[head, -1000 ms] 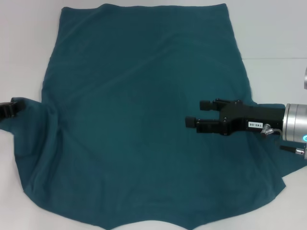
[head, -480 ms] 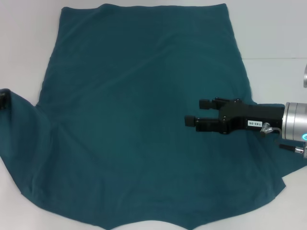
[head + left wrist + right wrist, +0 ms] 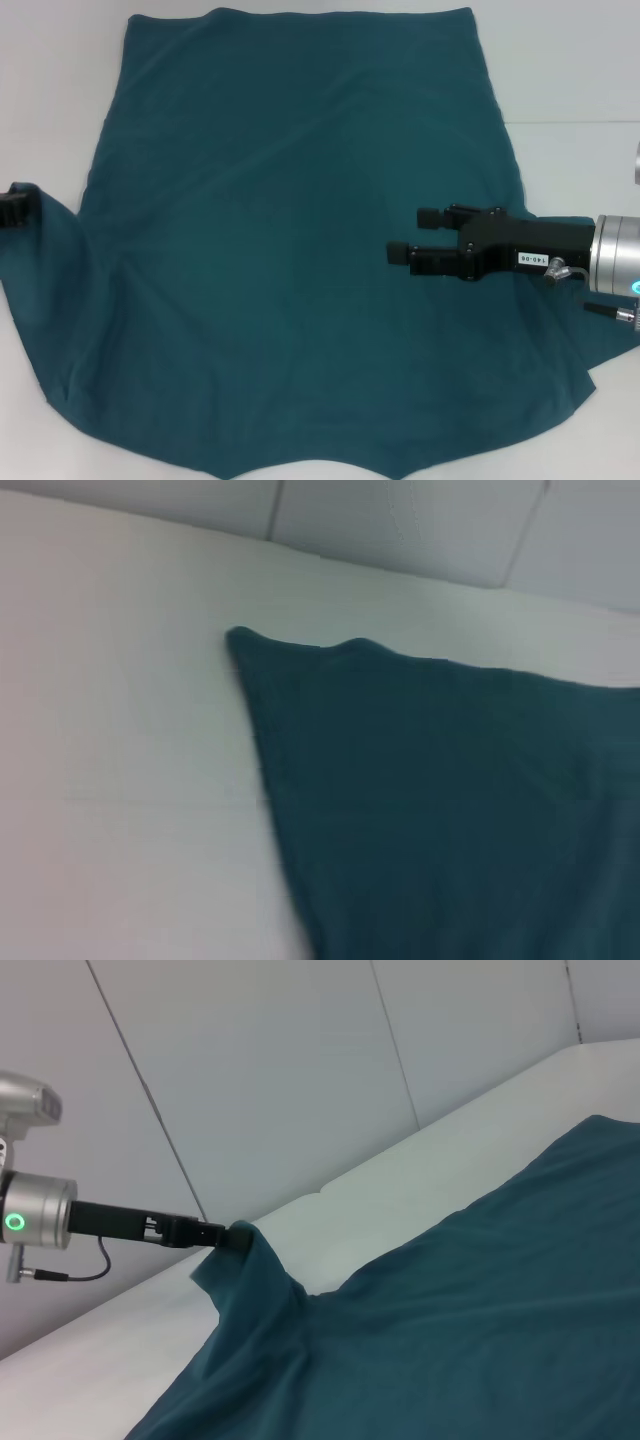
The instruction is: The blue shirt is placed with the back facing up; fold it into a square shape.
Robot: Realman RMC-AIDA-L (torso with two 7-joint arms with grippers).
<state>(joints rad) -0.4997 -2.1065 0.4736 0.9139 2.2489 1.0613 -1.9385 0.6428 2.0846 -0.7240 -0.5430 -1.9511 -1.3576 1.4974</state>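
Note:
The blue shirt (image 3: 290,250) lies spread on the white table (image 3: 580,70), hem at the far side. My left gripper (image 3: 10,205) is at the far left edge, shut on the shirt's left sleeve. The right wrist view shows it (image 3: 225,1233) holding the sleeve lifted, with the fabric (image 3: 450,1310) draping down from it. My right gripper (image 3: 408,236) hovers over the shirt's right part, open and empty, fingers pointing left. The left wrist view shows only a far corner of the shirt (image 3: 450,800) on the table.
Bare white table (image 3: 120,780) surrounds the shirt on the left, right and far sides. A white panelled wall (image 3: 300,1080) stands behind the table. The shirt's near edge runs along the bottom of the head view.
My left gripper has drawn the left sleeve outward to the left and slightly farther back, spreading that side. The right gripper has stayed in place.

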